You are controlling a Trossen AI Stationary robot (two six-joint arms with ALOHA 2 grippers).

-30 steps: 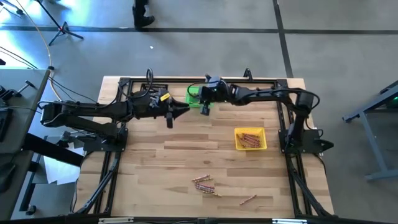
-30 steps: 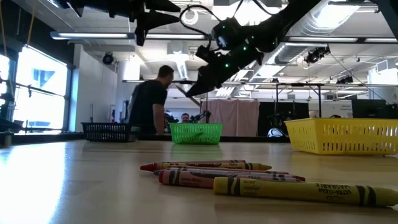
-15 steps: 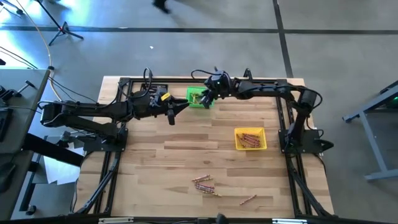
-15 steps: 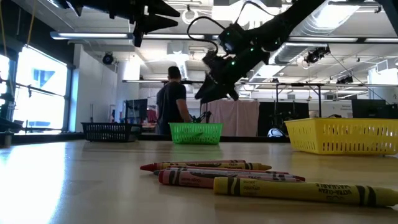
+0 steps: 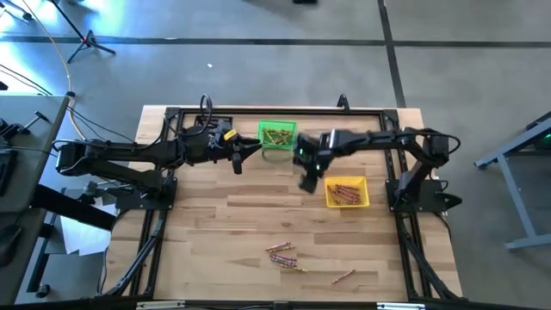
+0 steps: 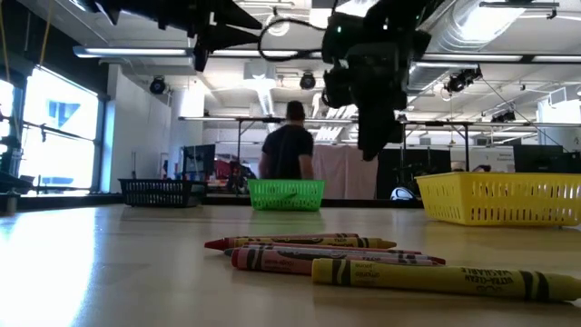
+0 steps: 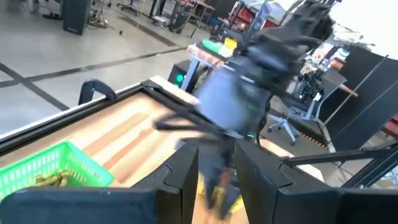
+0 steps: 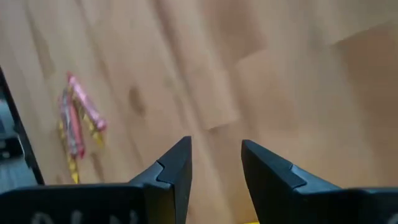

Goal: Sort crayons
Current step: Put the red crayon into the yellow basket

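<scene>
The right tool (image 5: 307, 182) hangs above bare wood beside the yellow bin (image 5: 347, 192), on the side facing the left arm, its two dark fingers (image 8: 176, 167) spread apart with nothing between them. In the low view the same tool (image 6: 375, 136) points downward, well clear of the tabletop (image 5: 224, 215). From the yellow bin toward the far edge, the green bin (image 5: 277, 135) sits with a few yellowish crayons inside, and the left tool (image 5: 256, 147) hovers just beside it, fingers (image 7: 185, 174) parted and empty. The left arm stretches in from the side farthest from the yellow bin.

The yellow bin itself holds a layer of reddish crayons (image 5: 345, 191). On the near side of the yellow bin, well apart from it, a loose cluster of crayons (image 5: 283, 255) lies on the open tabletop, with one single crayon (image 5: 343, 276) lying alone, nearer the front edge. The right wrist view shows that cluster (image 8: 78, 121) as red and yellow sticks on the wood ahead of the tool. In the low view a yellow crayon (image 6: 445, 277) lies closest to the camera with reddish ones (image 6: 300, 243) behind it, and a black bin (image 6: 156, 192) stands at the far edge, on the far side of the green bin from the yellow one. A person (image 6: 290, 153) stands in the room beyond the tabletop.
</scene>
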